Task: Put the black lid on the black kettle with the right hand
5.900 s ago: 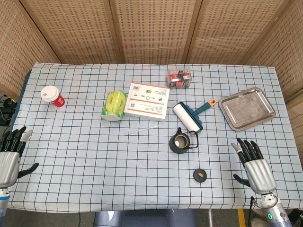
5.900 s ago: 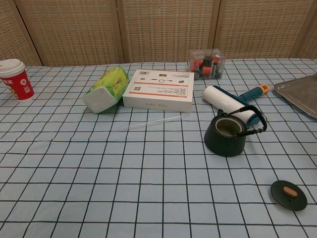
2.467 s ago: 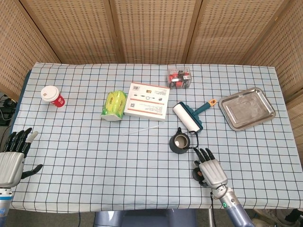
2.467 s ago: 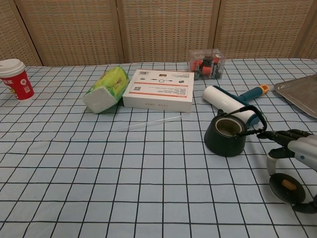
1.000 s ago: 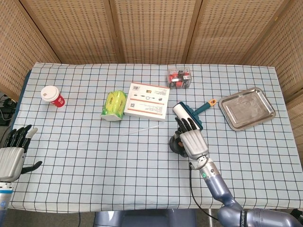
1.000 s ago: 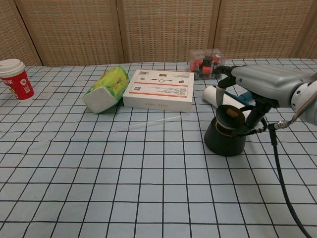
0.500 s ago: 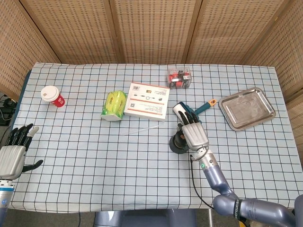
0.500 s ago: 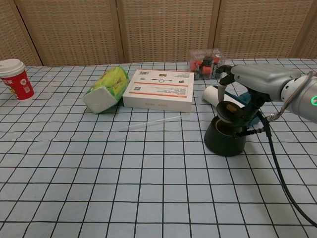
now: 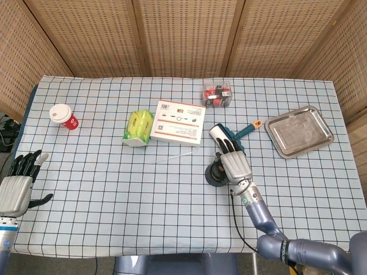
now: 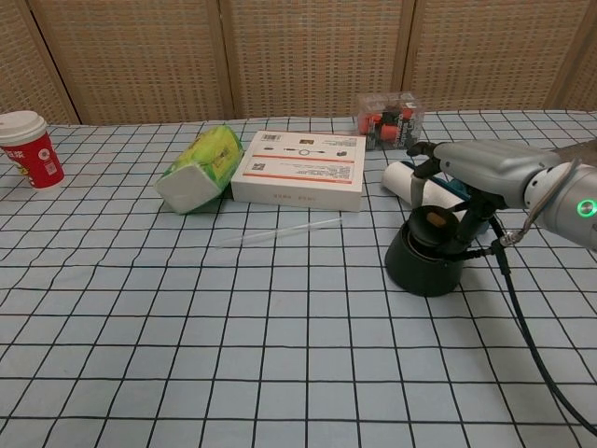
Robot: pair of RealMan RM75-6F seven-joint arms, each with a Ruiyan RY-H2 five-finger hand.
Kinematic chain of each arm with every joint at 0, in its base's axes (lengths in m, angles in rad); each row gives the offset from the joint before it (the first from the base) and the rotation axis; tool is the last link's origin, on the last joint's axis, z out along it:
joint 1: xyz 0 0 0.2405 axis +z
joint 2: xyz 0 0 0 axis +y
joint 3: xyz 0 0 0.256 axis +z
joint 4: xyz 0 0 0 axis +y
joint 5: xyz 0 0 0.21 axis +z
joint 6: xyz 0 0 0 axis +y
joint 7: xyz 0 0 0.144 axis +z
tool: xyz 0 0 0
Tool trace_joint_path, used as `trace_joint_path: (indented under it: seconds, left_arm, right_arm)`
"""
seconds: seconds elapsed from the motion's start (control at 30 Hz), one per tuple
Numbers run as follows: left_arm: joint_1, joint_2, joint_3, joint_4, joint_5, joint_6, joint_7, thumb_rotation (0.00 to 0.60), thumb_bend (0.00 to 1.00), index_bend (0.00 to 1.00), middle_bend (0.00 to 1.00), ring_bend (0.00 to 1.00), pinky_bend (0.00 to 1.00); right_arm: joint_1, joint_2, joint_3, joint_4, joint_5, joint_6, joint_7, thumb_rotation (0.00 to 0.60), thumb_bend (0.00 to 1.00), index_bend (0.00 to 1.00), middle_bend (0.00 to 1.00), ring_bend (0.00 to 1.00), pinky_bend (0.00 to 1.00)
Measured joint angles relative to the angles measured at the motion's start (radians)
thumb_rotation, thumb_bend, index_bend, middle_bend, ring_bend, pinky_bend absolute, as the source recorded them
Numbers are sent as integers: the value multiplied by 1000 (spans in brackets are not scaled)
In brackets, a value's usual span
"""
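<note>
Black lid [image 10: 435, 221] sits on the black kettle [image 10: 424, 259] right of frame center, right robot hand [image 10: 464, 168] grasping it; left robot hand [image 9: 17, 186] released.

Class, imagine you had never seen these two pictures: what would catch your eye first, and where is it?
The silver right hand stands out first, over the black kettle near the table's middle-right, with the black lid on the kettle's mouth under its fingers. Next comes the red paper cup at the far left, then the shiny metal tray at the right edge.
</note>
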Motion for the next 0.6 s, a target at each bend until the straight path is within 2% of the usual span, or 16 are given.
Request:
trace_joint_path:
  seconds: [0.17,0.33,0.6]
  left_arm:
    - [1,1,1,0,0,3,-4,600,49,0,0,0,0]
    - [0,2,2,1,-3,0,-4,600,49,0,0,0,0]
    - [-2,3,2,-1,-5,-2,-3,600,49,0,0,0,0]
  right_arm:
    - [8,-10,-8,8,5,3,3,600,373,517,66,0,0]
    - [13,-11,-12,8,7,6,7,600,352,411,16,0,0]
    - [18,10,-9,-28,0,22,10,600,337,353,0,0,0]
